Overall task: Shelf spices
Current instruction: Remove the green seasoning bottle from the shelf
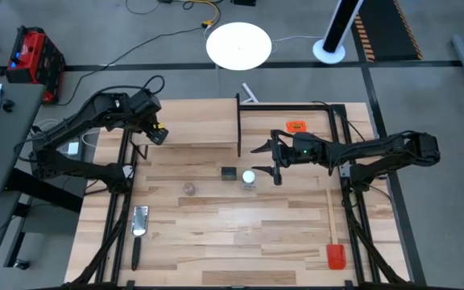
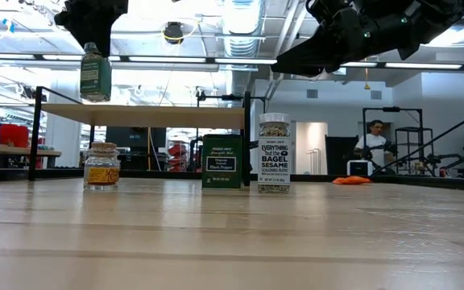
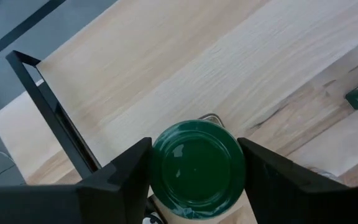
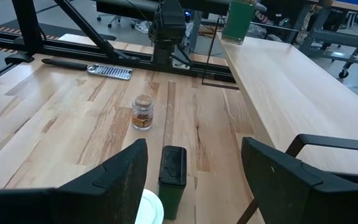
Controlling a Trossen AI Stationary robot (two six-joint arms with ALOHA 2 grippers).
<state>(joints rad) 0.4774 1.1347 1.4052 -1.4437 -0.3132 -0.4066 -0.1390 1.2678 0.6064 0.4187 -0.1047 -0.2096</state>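
Jars here are small and rigid, probably light, with smooth sides that could slip or tip, so a hold taken just under the lid seems safest. The green-lidded jar (image 3: pixel 196 163) is clamped at its neck between the fingers of the left hand (image 1: pixel 156 134), and it is carried above the far left end of the shelf (image 1: pixel 192 122), not yet set down. The right hand (image 1: pixel 266 159) hangs with its fingers spread wide and nothing between them, above the white-lidded jar (image 1: pixel 250 177), which stands on the tabletop (image 1: pixel 240 234) in front of the shelf. Just beside that jar the black tin (image 1: pixel 229 173) is seen; its flat faces should be gripped squarely. Farther along the shelf's front, toward its left end, the brownish jar (image 1: pixel 189 188) stands alone; it looks like glass and is best handled gently.
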